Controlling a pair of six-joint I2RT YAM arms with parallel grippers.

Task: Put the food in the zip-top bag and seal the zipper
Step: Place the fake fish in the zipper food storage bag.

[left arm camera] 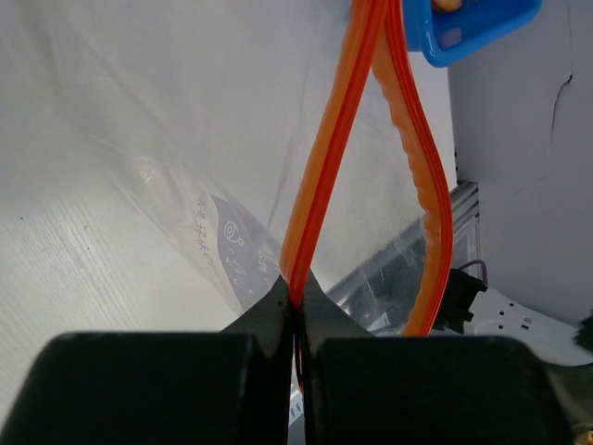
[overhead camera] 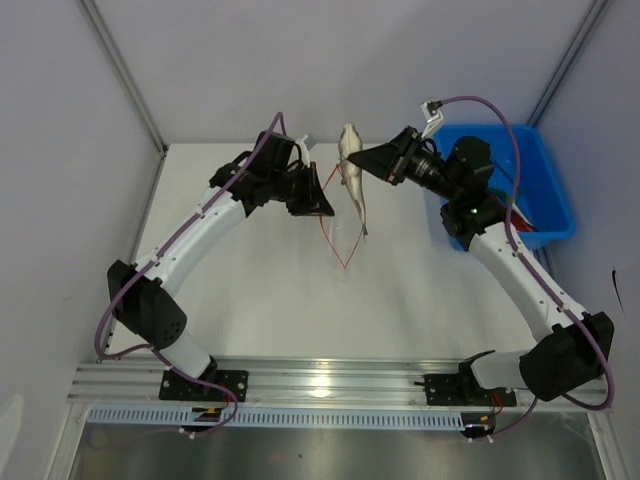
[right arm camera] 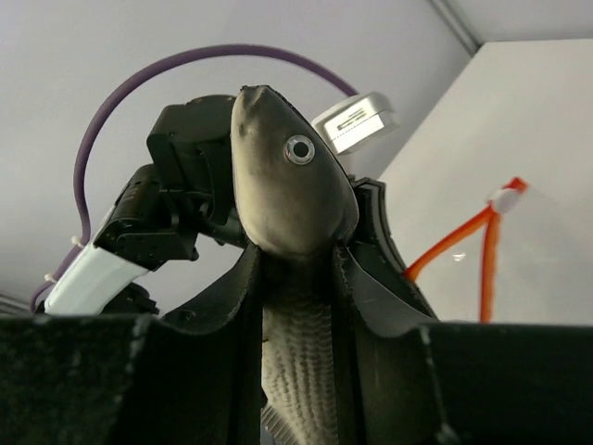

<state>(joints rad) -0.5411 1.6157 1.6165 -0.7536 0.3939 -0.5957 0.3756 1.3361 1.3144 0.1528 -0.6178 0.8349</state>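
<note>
My left gripper is shut on the orange-red zipper of the clear zip-top bag and holds the bag up with its mouth gaping. The zipper shows in the top view as a thin red loop. My right gripper is shut on the grey-brown fish, which hangs upright, tail down, just above the bag's mouth. In the right wrist view the fish sits between my fingers, head up. The bun and green leaf strips are not clearly seen.
A blue plastic tray stands at the back right, partly behind my right arm, with something red and green inside. Its corner shows in the left wrist view. White walls enclose the table at the back and sides.
</note>
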